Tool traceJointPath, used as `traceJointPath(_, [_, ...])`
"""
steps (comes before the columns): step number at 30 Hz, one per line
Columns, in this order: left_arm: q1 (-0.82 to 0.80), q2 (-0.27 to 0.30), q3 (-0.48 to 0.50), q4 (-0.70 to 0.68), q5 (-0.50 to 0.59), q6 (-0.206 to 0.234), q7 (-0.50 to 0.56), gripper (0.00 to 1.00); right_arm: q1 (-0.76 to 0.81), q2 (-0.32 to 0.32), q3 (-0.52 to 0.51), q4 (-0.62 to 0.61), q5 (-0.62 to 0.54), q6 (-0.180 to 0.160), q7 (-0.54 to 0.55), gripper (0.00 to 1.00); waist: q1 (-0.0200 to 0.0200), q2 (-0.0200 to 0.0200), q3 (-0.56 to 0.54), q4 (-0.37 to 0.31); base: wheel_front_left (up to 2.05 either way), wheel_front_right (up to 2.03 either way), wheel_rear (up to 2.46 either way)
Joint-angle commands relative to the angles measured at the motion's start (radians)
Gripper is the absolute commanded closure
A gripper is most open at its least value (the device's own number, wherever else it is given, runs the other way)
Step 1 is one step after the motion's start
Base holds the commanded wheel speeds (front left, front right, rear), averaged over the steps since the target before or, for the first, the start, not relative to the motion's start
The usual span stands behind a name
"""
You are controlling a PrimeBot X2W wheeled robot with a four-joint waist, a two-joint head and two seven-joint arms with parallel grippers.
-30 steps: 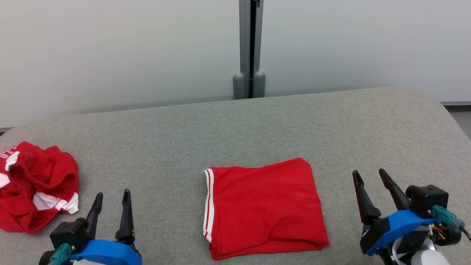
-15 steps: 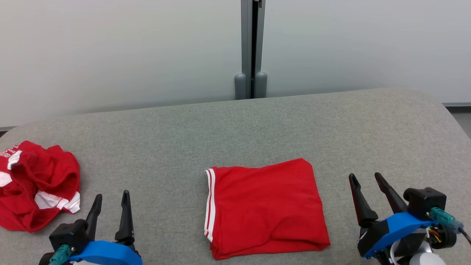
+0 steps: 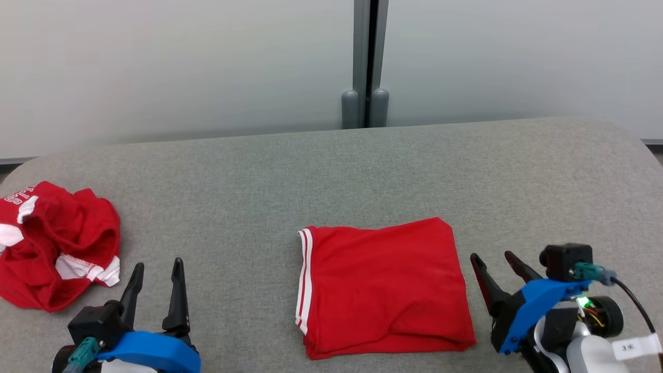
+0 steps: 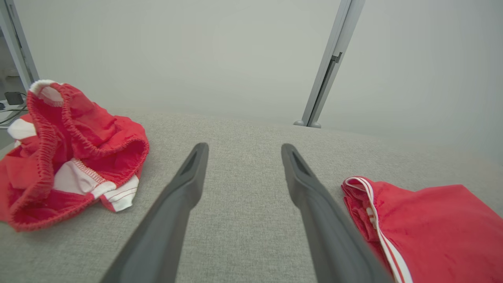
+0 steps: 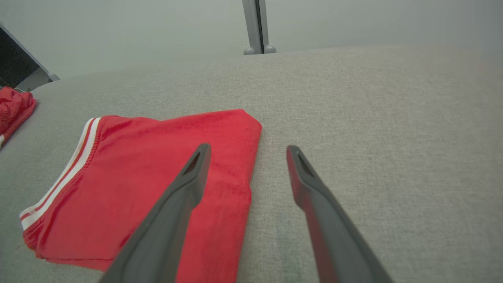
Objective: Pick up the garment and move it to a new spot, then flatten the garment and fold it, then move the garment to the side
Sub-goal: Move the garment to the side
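A red garment [image 3: 383, 287] with white stripes along its left edge lies folded into a flat rectangle near the front middle of the grey table [image 3: 331, 176]. It also shows in the right wrist view [image 5: 157, 173] and at the right of the left wrist view [image 4: 428, 224]. My right gripper [image 3: 492, 261] stands open just right of the folded garment's right edge, holding nothing. My left gripper [image 3: 158, 269] is open at the lower left, between the folded garment and a crumpled one, fingers empty.
A crumpled red and white garment [image 3: 52, 243] lies at the table's left edge, also in the left wrist view [image 4: 67, 153]. A grey post [image 3: 366, 62] stands against the pale wall behind the table. Bare grey surface spreads at the back and right.
The head camera has shifted, so the whole scene sits a little right and higher. My right gripper has come lower and closer to the folded garment's right edge. The left gripper holds still.
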Motion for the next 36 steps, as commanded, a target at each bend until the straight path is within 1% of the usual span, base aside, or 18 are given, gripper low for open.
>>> traceJointPath(1, [-0.015, 0.006, -0.003, -0.007, 0.003, 0.004, 0.002, 0.0, -0.039, -0.001, 0.011, 0.025, 0.002, 0.001, 0.045, 0.0, 0.0, 0.0, 0.015, 0.01, 0.0, 0.0, 0.0])
traceJointPath(5, [-0.032, 0.005, -0.008, -0.022, 0.01, 0.006, 0.003, 0.0, -0.104, -0.001, 0.017, 0.107, -0.001, 0.001, 0.137, 0.0, 0.0, 0.0, 0.048, 0.029, 0.0, 0.0, 0.0])
traceJointPath(9, [-0.053, -0.001, -0.019, -0.021, 0.019, -0.002, 0.007, 0.0, -0.16, -0.001, 0.012, 0.21, -0.042, 0.001, 0.184, 0.0, 0.0, 0.0, 0.075, 0.057, 0.0, 0.0, 0.0])
traceJointPath(15, [-0.083, -0.009, -0.035, -0.003, 0.025, -0.011, 0.006, 0.0, -0.208, -0.001, -0.026, 0.363, -0.072, 0.001, 0.204, 0.0, 0.0, 0.0, 0.096, 0.096, 0.0, 0.0, 0.0])
traceJointPath(17, [-0.091, -0.012, -0.039, 0.003, 0.026, -0.014, 0.004, 0.0, -0.217, 0.0, -0.014, 0.404, -0.041, 0.001, 0.193, 0.0, 0.0, 0.0, 0.098, 0.107, 0.0, 0.0, 0.0])
traceJointPath(21, [-0.093, -0.016, -0.042, 0.016, 0.026, -0.019, 0.002, 0.0, -0.226, 0.006, 0.015, 0.475, -0.026, 0.002, 0.175, 0.0, 0.0, 0.0, 0.095, 0.115, 0.0, 0.0, 0.0])
traceJointPath(23, [-0.092, -0.016, -0.042, 0.018, 0.025, -0.019, 0.001, 0.0, -0.229, 0.009, 0.025, 0.488, -0.027, 0.002, 0.178, 0.0, 0.0, 0.0, 0.094, 0.116, 0.0, 0.0, 0.0])
traceJointPath(24, [-0.09, -0.016, -0.041, 0.02, 0.025, -0.019, 0.0, 0.0, -0.231, 0.01, 0.033, 0.499, -0.029, 0.003, 0.178, 0.63, 0.0, 0.0, 0.092, 0.115, 0.0, 0.0, 0.0])
traceJointPath(25, [-0.088, -0.016, -0.04, 0.021, 0.025, -0.019, -0.001, 0.0, -0.235, 0.011, 0.041, 0.5, -0.035, 0.003, 0.173, 1.0, 0.0, 0.0, 0.091, 0.113, 0.0, 0.0, 0.0])
traceJointPath(28, [-0.079, -0.012, -0.034, 0.022, 0.021, -0.016, -0.004, 0.0, -0.254, 0.005, 0.061, 0.482, -0.069, 0.002, 0.175, 1.0, 0.0, 0.0, 0.092, 0.099, 0.0, 0.0, 0.0])
traceJointPath(31, [-0.076, -0.008, -0.029, 0.013, 0.024, -0.014, -0.005, 0.0, -0.289, -0.007, 0.098, 0.43, -0.125, 0.002, 0.191, 1.0, 0.0, 0.0, 0.1, 0.068, 0.0, 0.0, 0.0])
traceJointPath(34, [-0.078, -0.001, -0.019, 0.004, 0.026, -0.014, -0.007, 0.0, -0.332, -0.073, 0.17, 0.363, -0.156, 0.0, 0.224, 1.0, 0.0, 0.0, 0.118, 0.024, 0.0, 0.0, 0.0])
traceJointPath(36, [-0.084, 0.006, -0.01, -0.004, 0.026, -0.014, -0.007, 0.0, -0.363, -0.134, 0.232, 0.316, -0.154, 0.0, 0.247, 1.0, 0.0, 0.0, 0.136, -0.012, 0.0, 0.0, 0.0])
